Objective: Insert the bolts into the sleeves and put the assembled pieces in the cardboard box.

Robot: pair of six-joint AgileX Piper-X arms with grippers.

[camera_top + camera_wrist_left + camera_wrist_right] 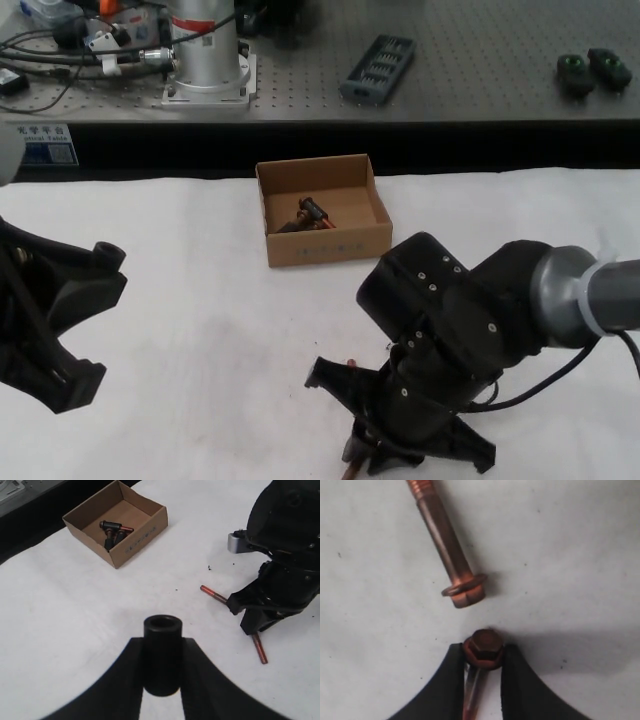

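Assembled pieces [308, 215] already in the cardboard box [330, 245] at the surface's far edge — left gripper [164, 644] pinches a sleeve [162, 667], right gripper [483, 659] clamps a bolt [484, 644] by the near edge, second bolt [445, 540] just beside — insertion not yet done

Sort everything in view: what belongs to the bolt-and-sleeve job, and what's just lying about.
Job: black sleeve in the left claw; copper bolt in the right claw; loose bolt; cardboard box; assembled pieces inside.
Lying about: slotted black rack; two green-topped knobs; cables; metal post.
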